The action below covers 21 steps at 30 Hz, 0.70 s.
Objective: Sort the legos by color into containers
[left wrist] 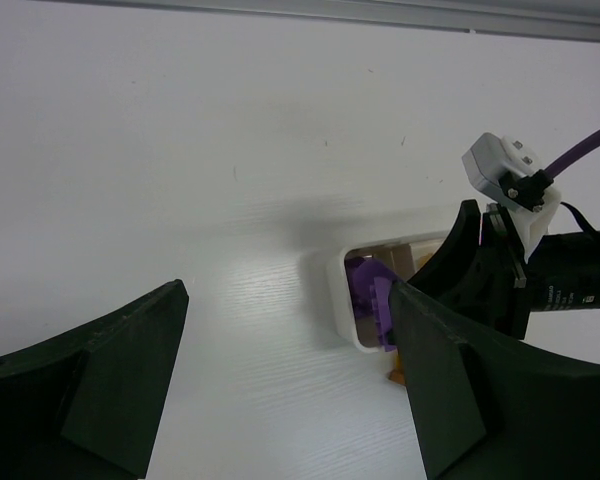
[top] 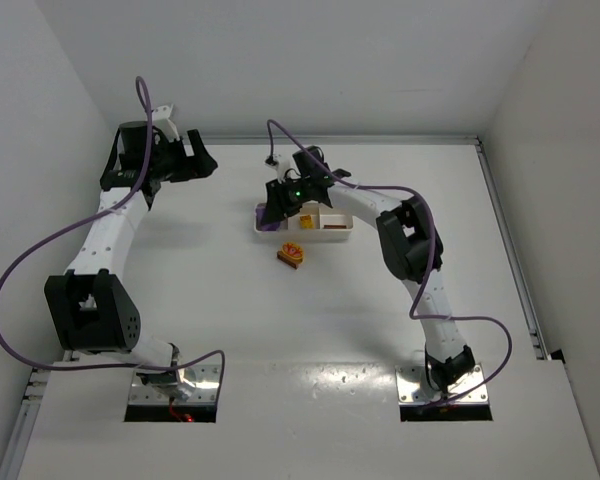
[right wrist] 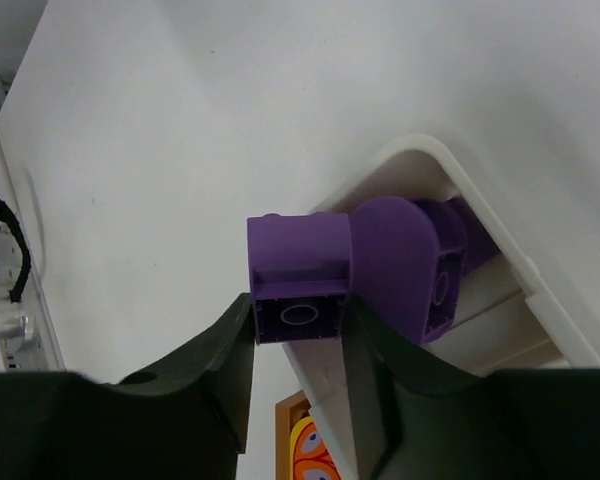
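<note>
My right gripper (right wrist: 298, 312) is opening to let go of a purple brick (right wrist: 298, 278) over the left end of the white tray (right wrist: 420, 155). A rounded purple brick (right wrist: 400, 262) lies in that end compartment, just beside that one. In the top view the right gripper (top: 277, 210) hangs over the tray's left end (top: 263, 226). A yellow-orange brick (top: 308, 220) sits in the middle compartment. An orange printed brick (top: 291, 254) lies on the table in front of the tray and also shows in the right wrist view (right wrist: 305, 450). My left gripper (top: 202, 160) is open and empty, far left of the tray.
In the left wrist view the open gripper (left wrist: 280, 400) looks across bare table at the tray's end (left wrist: 338, 300), with purple bricks (left wrist: 372, 290) inside and the right arm's wrist (left wrist: 510, 270) behind. Walls enclose the table at the back and sides.
</note>
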Each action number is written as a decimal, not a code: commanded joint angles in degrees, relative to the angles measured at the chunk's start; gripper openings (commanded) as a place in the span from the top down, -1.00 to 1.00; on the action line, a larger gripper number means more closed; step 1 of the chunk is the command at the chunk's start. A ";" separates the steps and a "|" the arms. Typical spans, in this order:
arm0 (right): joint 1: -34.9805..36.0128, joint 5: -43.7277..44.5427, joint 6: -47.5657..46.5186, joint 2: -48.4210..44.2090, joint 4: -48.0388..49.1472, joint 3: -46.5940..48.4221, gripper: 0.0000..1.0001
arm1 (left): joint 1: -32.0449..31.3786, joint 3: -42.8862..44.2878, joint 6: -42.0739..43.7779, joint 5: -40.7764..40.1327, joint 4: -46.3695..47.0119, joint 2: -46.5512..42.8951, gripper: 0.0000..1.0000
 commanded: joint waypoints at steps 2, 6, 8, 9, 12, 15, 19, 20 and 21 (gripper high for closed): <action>0.47 3.63 -1.62 -2.21 -0.42 2.11 0.04 | 0.73 -0.11 -1.04 0.64 1.27 0.07 -0.76; 0.47 4.86 -2.15 -4.58 -0.42 -0.08 -0.33 | 0.73 -0.11 -1.57 1.16 1.79 0.07 -0.76; 0.99 4.86 -2.15 -5.12 -0.42 -0.87 -0.41 | 0.73 -0.63 -1.57 1.17 1.80 0.07 -0.76; 0.99 4.86 -2.15 -5.99 -0.42 -0.88 -0.41 | 0.73 -0.64 -1.57 1.17 1.80 -0.54 -0.76; 0.99 4.86 -2.68 -8.36 0.11 -2.63 -0.41 | 0.73 -2.12 -1.57 2.31 2.49 -1.68 -0.76; 0.99 5.56 -3.20 -12.32 0.11 -4.57 -0.41 | 0.73 -4.32 -1.57 3.36 3.81 -3.97 -0.76; -1.11 7.50 -4.34 -19.52 0.11 -8.43 -0.41 | 0.12 -7.48 3.42 11.17 5.13 -6.52 -0.70; -1.81 8.81 -5.48 -21.19 -0.41 -10.62 -0.41 | -0.93 -8.19 5.01 15.45 5.14 -6.52 -0.70; -3.47 9.43 -6.01 -23.12 -0.94 -12.03 -0.41 | -1.90 -8.89 7.20 18.11 4.62 -7.31 -0.67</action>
